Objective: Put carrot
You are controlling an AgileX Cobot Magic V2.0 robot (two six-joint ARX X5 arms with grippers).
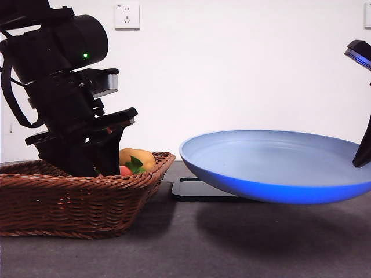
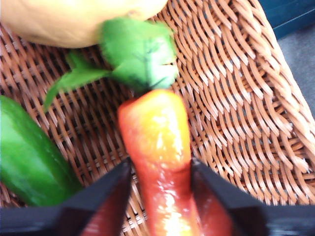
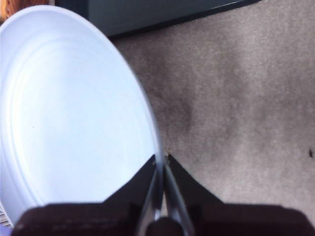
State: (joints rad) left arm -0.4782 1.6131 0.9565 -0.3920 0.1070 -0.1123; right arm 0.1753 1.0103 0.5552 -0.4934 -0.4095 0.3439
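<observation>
- Carrot lies lengthwise between the left gripper jaws, leafy end pointing away, in the basket.
- Jaws flank it narrowly; grip unconfirmed.
- Right gripper pinches the plate rim.

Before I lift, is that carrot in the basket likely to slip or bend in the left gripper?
The carrot looks glossy, so it may slide between the left gripper's jaws, which flank its narrowing part. It holds a straight tapered shape like hard plastic, so it probably won't flex. Being round, it could roll if released on the blue plate held up by the right gripper.
</observation>
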